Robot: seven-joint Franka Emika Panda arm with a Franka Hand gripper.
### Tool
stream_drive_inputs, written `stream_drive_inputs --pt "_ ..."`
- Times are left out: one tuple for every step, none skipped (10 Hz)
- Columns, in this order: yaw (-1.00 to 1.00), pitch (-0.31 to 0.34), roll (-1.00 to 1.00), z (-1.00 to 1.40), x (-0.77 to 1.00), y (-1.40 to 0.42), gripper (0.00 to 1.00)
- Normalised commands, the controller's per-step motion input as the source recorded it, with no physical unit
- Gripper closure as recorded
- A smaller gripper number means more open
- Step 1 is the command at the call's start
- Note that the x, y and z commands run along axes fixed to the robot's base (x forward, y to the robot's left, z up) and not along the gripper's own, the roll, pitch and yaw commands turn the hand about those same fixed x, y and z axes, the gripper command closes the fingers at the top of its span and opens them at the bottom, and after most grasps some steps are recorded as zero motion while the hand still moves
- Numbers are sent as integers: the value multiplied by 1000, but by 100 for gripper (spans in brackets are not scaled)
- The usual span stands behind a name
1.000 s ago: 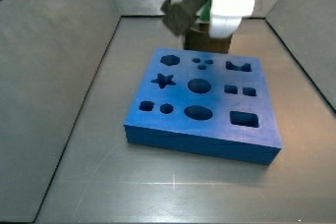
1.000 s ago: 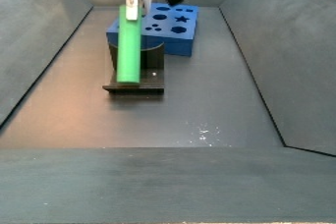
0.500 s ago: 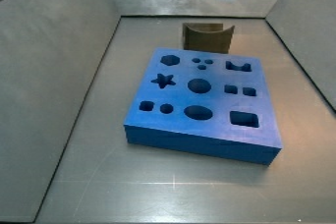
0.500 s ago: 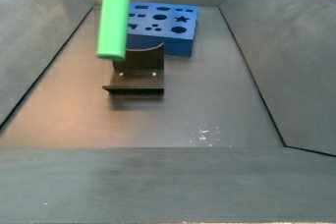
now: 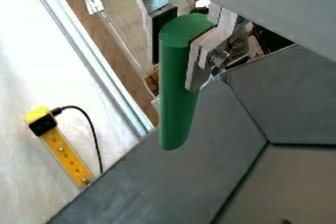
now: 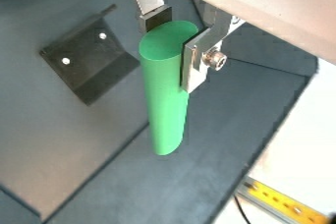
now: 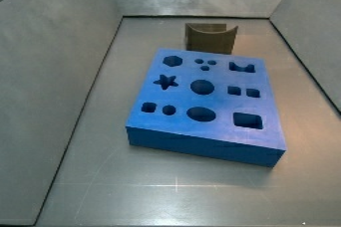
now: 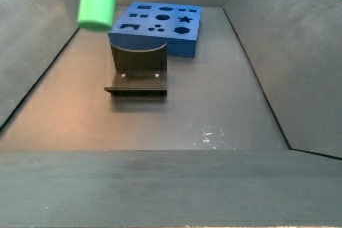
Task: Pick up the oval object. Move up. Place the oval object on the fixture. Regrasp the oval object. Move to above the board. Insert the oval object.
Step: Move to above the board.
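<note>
My gripper (image 6: 174,33) is shut on the top end of the oval object (image 6: 164,95), a smooth bright green rod that hangs straight down from the fingers in both wrist views (image 5: 180,81). In a side view only the rod's lower part (image 8: 98,0) shows at the upper left edge, high above the floor; the gripper itself is out of both side views. The fixture (image 8: 138,75), a small dark block with a notched top, stands empty below it and shows in the far middle of a side view (image 7: 209,38). The blue board (image 7: 204,102) lies flat beside the fixture.
Grey walls slope up around the dark floor (image 8: 174,122) on all sides. In a wrist view a yellow strip with a black cable (image 5: 59,140) lies outside the wall. The fixture also shows in a wrist view (image 6: 89,56), far below the rod.
The rod has been lifted off the fixture and carried upward. The arm and gripper have risen out of both side views; only the rod's lower part remains in one.
</note>
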Motion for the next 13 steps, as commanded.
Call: stream_drive_inputs --pt "-19 106 -96 1000 -9 193 100" --pt "-3 112 -95 1000 -8 173 100" --pt "17 123 -89 1000 -4 150 100" --pt "31 130 -84 992 1 127 100" --pt "39 137 -82 879 3 96 100" --pt "56 150 -73 661 8 43 100" --pt "73 163 -66 449 12 14 100" --pt "83 164 -66 296 16 2 100" --pt "1000 105 -553 -115 -418 -1000 100" --pt "1000 98 -542 -133 -414 -1000 100" --pt "1000 72 -527 -126 -404 -1000 100" --pt "1000 48 -523 -136 -396 -1000 100" --pt "1000 14 -505 -123 -385 -1000 100"
